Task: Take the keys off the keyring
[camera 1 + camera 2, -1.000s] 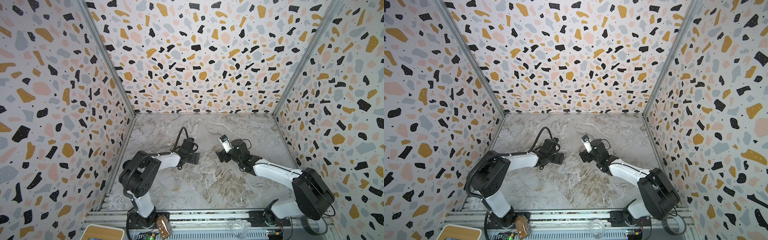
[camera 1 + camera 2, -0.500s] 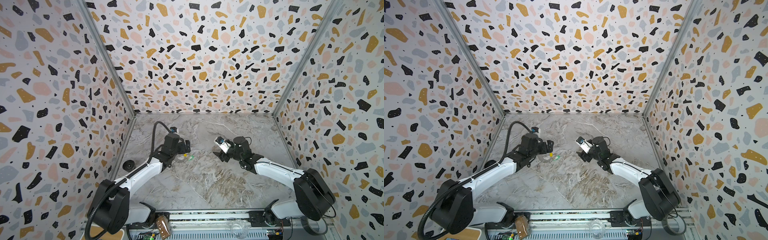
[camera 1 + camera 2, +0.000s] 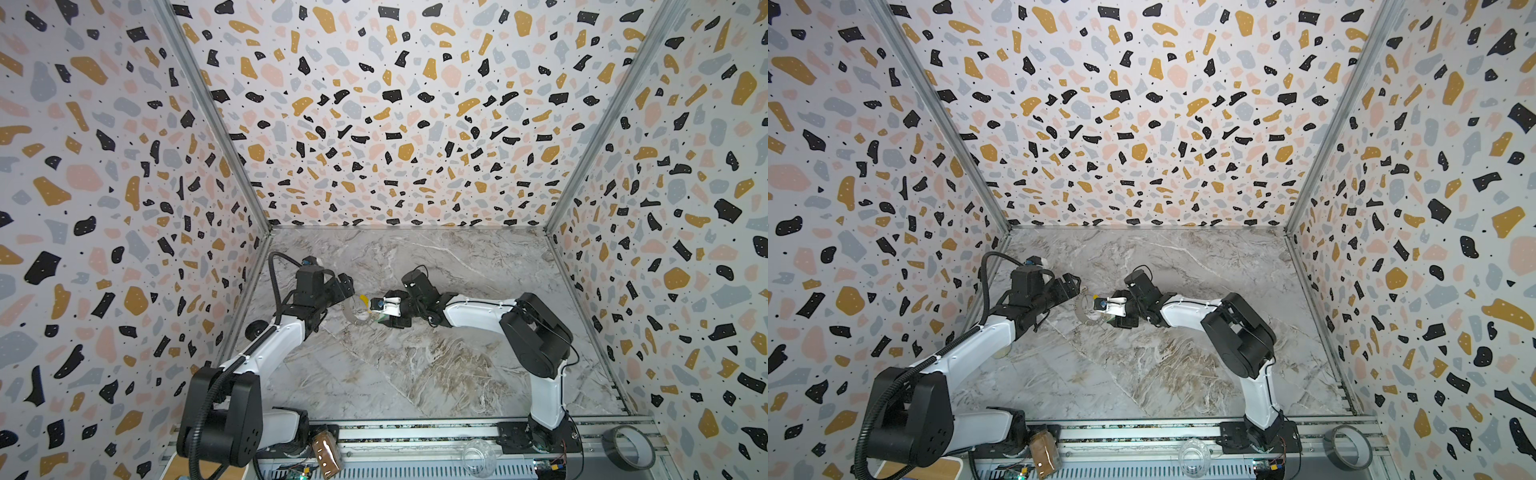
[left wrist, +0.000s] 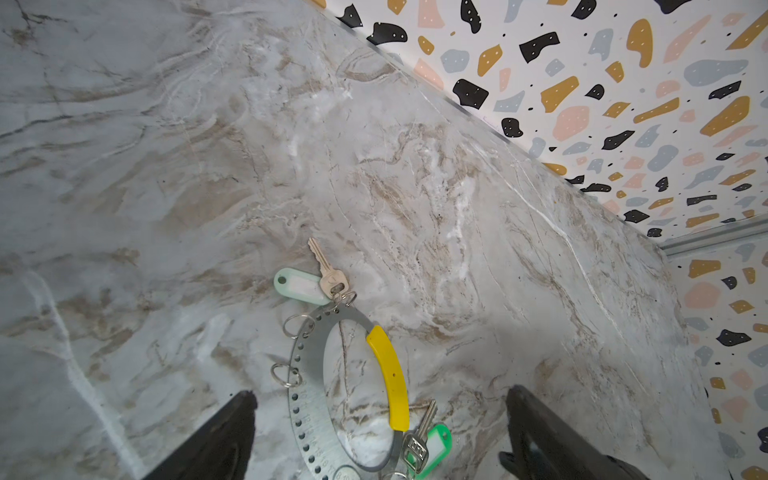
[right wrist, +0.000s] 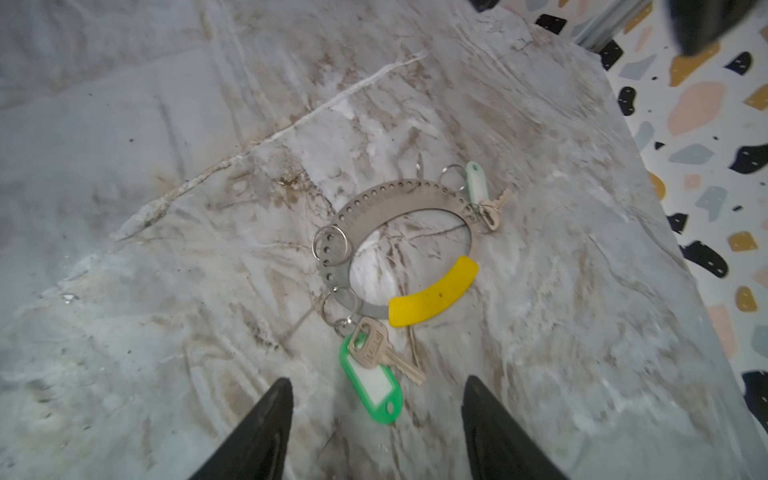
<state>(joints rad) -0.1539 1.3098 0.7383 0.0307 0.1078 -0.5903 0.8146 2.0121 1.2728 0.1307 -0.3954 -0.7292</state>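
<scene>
On the marbled tabletop point(image 3: 415, 374), between both arms, we see the flat grey metal keyring point(image 5: 405, 194), hole-punched, with a smooth yellow sleeve point(image 5: 432, 293). Left jaws stand wide apart over it; right jaws stand apart astride the green-tagged key point(image 5: 370, 345). Only wrist views resolve the mint-tagged key point(image 4: 332, 280); both hang on small split rings.

The surface point(image 3: 415, 374) has a grey-white marble pattern with brown veins. The keyring point(image 5: 386, 195) lies flat on it, toward the back, with a yellow sleeve point(image 5: 432, 297) on one arc. Two keys rest on the surface beside it, each joined to it by a small ring: the green-tagged key point(image 5: 374, 345) and the mint-tagged key point(image 5: 492, 214), one near each end of the sleeve. A small dark round thing point(image 3: 254, 330) lies near the left wall.
</scene>
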